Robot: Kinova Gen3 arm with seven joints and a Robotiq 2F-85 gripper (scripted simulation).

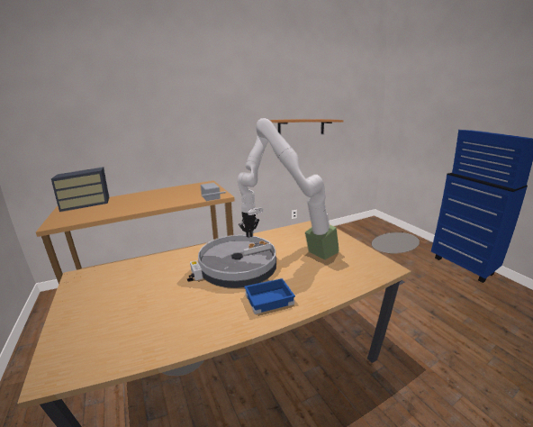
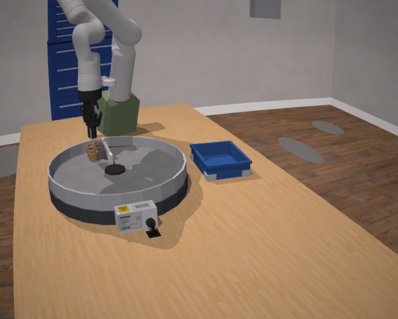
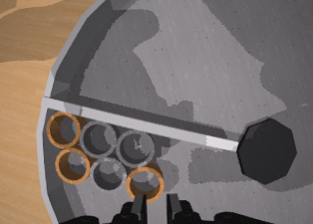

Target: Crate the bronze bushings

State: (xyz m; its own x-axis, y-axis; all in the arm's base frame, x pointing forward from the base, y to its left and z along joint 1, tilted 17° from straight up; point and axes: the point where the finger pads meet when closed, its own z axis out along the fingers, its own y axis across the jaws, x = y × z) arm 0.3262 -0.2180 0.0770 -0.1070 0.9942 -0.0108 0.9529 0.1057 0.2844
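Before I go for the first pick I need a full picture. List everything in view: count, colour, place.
Bronze bushings: three, bronze, clustered by the turning table's rim.
Grey bushings: three, grey, same cluster.
Turning table: one, grey on dark base, mid worktable.
Sweeper bar: one, pale, rim to black hub.
Control box: one, white, at the turning table's front.
Crate: one, blue, beside the turning table, holds nothing visible.
Worktable: one, wood.
Side table: one, wood, by wall; drawer unit on it.
Tool chest: one, blue, right wall.
Wall shelf: one.
Gripper: one, black, nearly shut, holding nothing, above the cluster.
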